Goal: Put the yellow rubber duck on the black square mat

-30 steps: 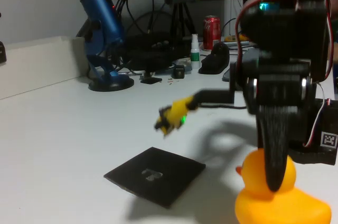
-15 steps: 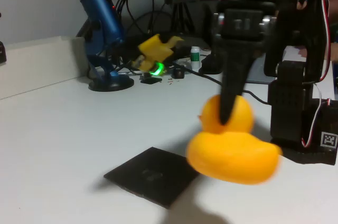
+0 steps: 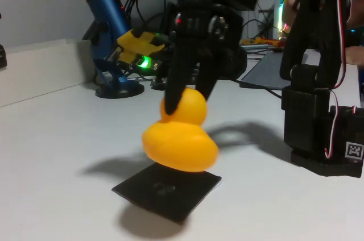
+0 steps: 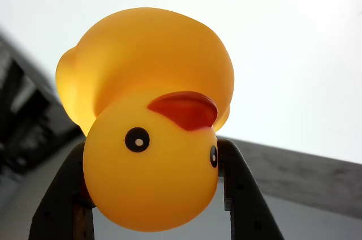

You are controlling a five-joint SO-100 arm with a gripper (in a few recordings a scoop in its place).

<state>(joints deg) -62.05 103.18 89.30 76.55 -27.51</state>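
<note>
One black arm is seen in the fixed view, reaching leftward from its base at the right, the forearm angled down over the white counter [image 3: 51,156]. The tool [image 3: 187,90] is pointed downward, its two dark fingers [image 4: 243,195] clamped on the head of the yellow rubber duck [image 3: 181,138]. The duck is held clear of the counter, hanging just above the far part of the black square mat [image 3: 168,187]. In the wrist view the duck's head is pinched from both sides, beak upward.
</note>
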